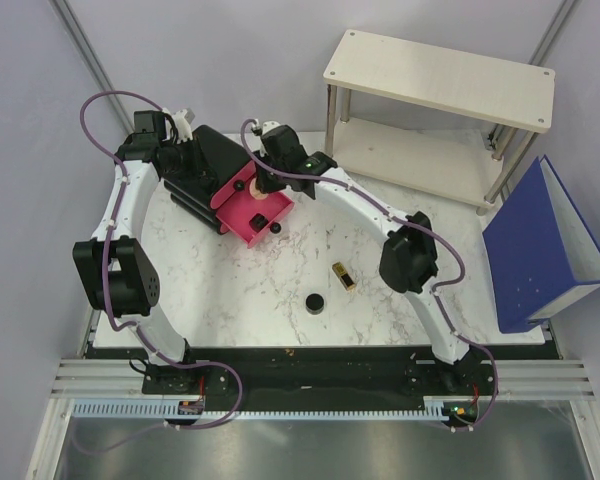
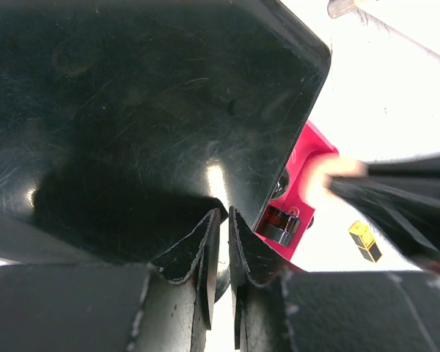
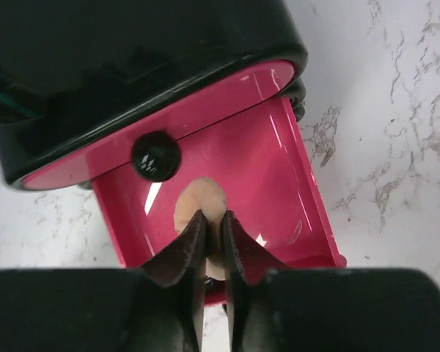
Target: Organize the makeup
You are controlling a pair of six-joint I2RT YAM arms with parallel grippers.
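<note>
Gripper of the right arm (image 3: pixel 213 226) above the open pink plastic drawer (image 3: pixel 279 169) of a glossy black box (image 1: pixel 212 155), fingers pinched on a small peach-coloured cosmetic item (image 3: pixel 202 199). Left gripper (image 2: pixel 224 220) against the box top, fingers drawn nearly together, only a thin slit between. Gold-and-black lipstick (image 1: pixel 344 276) and round black compact (image 1: pixel 314 302) near each other on the white marble table (image 1: pixel 230 280).

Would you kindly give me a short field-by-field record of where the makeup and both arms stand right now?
Left gripper: jaws nearly together at the black box
Right gripper: jaws closed on a peach item over the open pink drawer
Loose on table: gold-and-black lipstick, round black compact
Background: white shelf, blue binder
</note>
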